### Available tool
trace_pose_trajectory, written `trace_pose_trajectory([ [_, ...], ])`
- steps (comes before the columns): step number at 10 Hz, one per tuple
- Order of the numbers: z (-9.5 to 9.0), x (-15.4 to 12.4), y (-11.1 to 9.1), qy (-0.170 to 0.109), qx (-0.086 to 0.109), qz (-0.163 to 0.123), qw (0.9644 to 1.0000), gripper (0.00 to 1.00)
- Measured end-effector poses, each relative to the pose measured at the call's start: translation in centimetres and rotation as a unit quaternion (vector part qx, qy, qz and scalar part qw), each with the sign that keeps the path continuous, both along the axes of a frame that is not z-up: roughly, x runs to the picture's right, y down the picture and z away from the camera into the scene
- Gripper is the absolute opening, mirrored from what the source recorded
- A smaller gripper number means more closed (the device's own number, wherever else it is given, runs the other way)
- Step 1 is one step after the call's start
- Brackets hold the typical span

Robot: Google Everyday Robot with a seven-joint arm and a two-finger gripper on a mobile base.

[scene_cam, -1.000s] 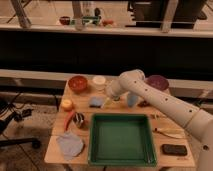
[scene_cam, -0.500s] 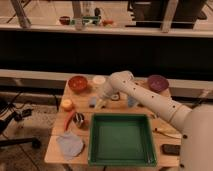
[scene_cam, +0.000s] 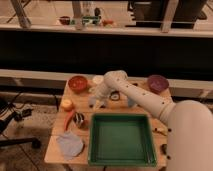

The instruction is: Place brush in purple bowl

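The purple bowl [scene_cam: 157, 83] sits at the table's back right. My arm reaches from the lower right across the table to the left. My gripper [scene_cam: 95, 101] is above the table left of centre, right over the light-blue brush [scene_cam: 92, 104]. Only a bit of the brush shows beneath it. I cannot tell whether the gripper touches the brush.
A red-orange bowl [scene_cam: 78, 83] and a white item [scene_cam: 98, 79] stand at the back left. A yellow-orange item [scene_cam: 66, 104], a red item [scene_cam: 69, 119] and a grey cloth [scene_cam: 70, 144] lie on the left. A green tray [scene_cam: 121, 139] fills the front centre.
My arm has swung left from the table's middle, and the gripper has come down over the brush. The other things have not moved.
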State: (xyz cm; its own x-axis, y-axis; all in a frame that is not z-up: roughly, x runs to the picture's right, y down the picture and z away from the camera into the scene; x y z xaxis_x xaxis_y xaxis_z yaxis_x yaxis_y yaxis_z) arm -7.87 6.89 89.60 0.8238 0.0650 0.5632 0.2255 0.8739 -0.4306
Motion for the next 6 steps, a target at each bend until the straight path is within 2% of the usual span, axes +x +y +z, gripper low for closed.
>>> trace_pose_trajectory([
  [2, 1.6, 0.0, 0.5, 0.007, -0.009, -0.015, 0.9998, 0.8],
  [6, 4.0, 1.2, 0.7, 0.027, -0.015, -0.024, 0.9992, 0.8],
])
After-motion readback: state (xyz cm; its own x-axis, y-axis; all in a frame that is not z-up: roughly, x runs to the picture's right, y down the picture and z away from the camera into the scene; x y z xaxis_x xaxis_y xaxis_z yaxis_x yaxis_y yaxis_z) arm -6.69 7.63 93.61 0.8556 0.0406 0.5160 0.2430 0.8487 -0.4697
